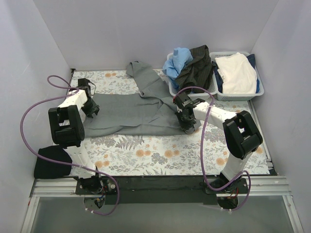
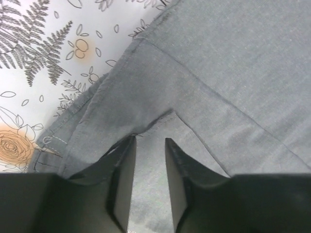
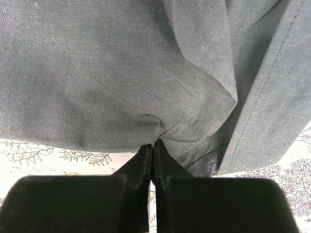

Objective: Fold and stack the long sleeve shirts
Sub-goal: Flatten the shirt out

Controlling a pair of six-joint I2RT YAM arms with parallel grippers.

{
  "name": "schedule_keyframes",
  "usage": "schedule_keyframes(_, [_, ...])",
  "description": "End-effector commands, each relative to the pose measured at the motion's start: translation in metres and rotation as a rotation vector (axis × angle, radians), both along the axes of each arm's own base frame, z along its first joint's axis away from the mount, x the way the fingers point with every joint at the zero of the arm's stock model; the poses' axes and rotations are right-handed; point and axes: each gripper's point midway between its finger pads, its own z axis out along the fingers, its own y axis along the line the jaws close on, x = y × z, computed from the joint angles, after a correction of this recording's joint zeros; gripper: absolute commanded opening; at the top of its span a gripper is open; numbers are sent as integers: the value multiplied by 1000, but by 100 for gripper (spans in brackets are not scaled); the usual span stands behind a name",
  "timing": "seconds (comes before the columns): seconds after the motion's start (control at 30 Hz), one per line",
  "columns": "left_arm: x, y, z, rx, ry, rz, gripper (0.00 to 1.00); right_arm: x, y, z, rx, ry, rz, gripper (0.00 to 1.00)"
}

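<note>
The grey shirt (image 1: 131,114) lies spread on the table (image 1: 160,155). The right gripper (image 3: 153,144) pinches a puckered fold near its right edge. The left gripper (image 2: 150,141) rests on its left edge, jaws slightly parted, clasping nothing. The black shirt (image 1: 51,162) lies at the near-left corner.

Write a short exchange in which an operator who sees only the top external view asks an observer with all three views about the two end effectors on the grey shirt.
Operator: Is the right end effector gripping the grey shirt?
Observer: Yes; the right wrist view shows its fingers shut on a pucker of cloth.
Operator: And the left end effector?
Observer: Its fingers stand apart over the shirt, a hem corner just beyond their tips.
</note>
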Motion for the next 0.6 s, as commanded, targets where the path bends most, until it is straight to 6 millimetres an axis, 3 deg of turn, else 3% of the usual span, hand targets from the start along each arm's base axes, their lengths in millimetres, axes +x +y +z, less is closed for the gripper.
schedule_keyframes(0.0, [7,-10,27,-50,-88,-33,33,8,8,7,38,-30,-7,1])
schedule_keyframes(0.27, [5,-29,12,-139,-86,-65,32,8,9,8,43,-30,-9,1])
schedule_keyframes(0.57, [-12,-26,-17,-116,-12,-60,27,8,9,8,45,-29,-11,1])
